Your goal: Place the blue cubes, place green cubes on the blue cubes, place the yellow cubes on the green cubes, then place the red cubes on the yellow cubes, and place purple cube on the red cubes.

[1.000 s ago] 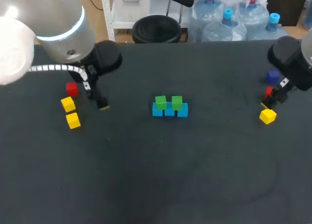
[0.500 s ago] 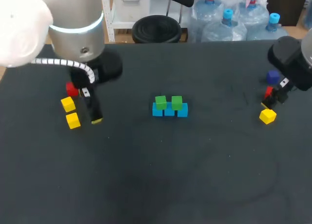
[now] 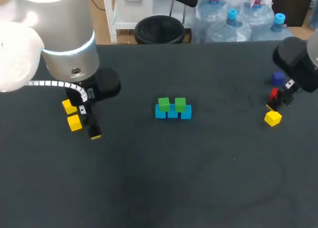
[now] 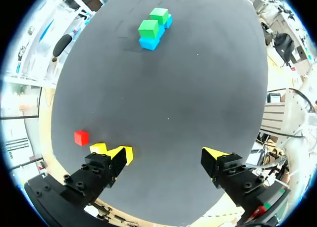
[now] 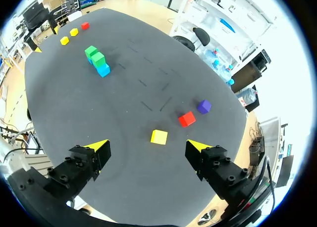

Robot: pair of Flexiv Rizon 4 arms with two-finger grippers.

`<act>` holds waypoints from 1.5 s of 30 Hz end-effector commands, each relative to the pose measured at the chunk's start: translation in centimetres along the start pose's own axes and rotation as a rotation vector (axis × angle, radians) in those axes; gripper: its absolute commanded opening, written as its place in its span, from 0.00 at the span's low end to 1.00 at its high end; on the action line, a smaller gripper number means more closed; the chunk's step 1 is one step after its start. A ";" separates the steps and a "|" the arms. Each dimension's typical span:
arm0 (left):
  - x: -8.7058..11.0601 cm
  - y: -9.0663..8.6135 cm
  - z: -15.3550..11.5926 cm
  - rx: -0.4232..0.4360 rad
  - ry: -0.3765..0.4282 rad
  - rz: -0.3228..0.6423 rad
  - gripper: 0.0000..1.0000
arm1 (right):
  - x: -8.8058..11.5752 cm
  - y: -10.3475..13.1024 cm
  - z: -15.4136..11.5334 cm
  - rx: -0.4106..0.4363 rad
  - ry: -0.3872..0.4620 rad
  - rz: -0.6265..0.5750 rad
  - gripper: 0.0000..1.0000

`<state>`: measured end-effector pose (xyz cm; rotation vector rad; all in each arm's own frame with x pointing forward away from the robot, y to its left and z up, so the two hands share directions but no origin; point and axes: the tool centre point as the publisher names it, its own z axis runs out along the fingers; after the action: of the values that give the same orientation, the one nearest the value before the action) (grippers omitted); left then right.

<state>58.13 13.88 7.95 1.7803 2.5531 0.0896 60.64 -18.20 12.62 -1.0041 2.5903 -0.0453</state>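
Blue cubes [image 3: 172, 114] sat three in a row at the middle of the table [image 3: 198, 178], two green cubes [image 3: 164, 104] on top. Two yellow cubes [image 3: 74, 122] and one red cube [image 4: 81, 137] lay beside your left gripper [image 4: 167, 155]; a third yellow cube [image 3: 272, 118], a second red cube [image 5: 186, 119] and one purple cube [image 5: 203, 107] lay ahead of your right gripper [image 5: 148, 146]. Both grippers stood spread wide, grasping nothing.

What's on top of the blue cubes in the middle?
Two green cubes sit on the blue cubes, nothing above them. The blue tops beneath are mostly hidden.
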 end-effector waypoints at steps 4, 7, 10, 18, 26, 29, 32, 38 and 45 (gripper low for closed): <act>0.1 0.0 -0.2 0.000 -0.001 0.000 1.00 | 0.1 0.1 0.1 0.005 -0.003 0.002 1.00; 0.1 0.0 -0.2 0.000 -0.001 0.000 1.00 | 0.1 0.1 0.1 0.005 -0.003 0.002 1.00; 0.1 0.0 -0.2 0.000 -0.001 0.000 1.00 | 0.1 0.1 0.1 0.005 -0.003 0.002 1.00; 0.8 -0.1 0.0 -0.021 0.013 -0.009 1.00 | 0.1 0.1 0.1 0.005 -0.003 0.002 1.00; 3.8 2.8 0.0 -0.082 0.052 -0.063 1.00 | 0.1 0.1 0.1 0.005 -0.003 0.002 1.00; 4.5 3.5 0.4 -0.053 0.058 -0.101 1.00 | 0.1 0.1 0.1 0.005 -0.003 0.002 1.00; 4.9 3.6 1.4 -0.029 0.060 -0.116 1.00 | 0.1 0.1 0.1 0.005 -0.003 0.002 1.00; 4.3 3.3 3.5 0.020 0.061 -0.065 1.00 | 0.1 0.1 0.1 0.005 -0.003 0.002 1.00; 3.5 3.7 4.4 0.018 0.060 0.017 1.00 | 0.1 0.1 0.1 0.005 -0.003 0.002 1.00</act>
<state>59.97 18.79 4.25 1.8194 2.5822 0.1205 60.64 -18.21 12.62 -1.0040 2.5904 -0.0454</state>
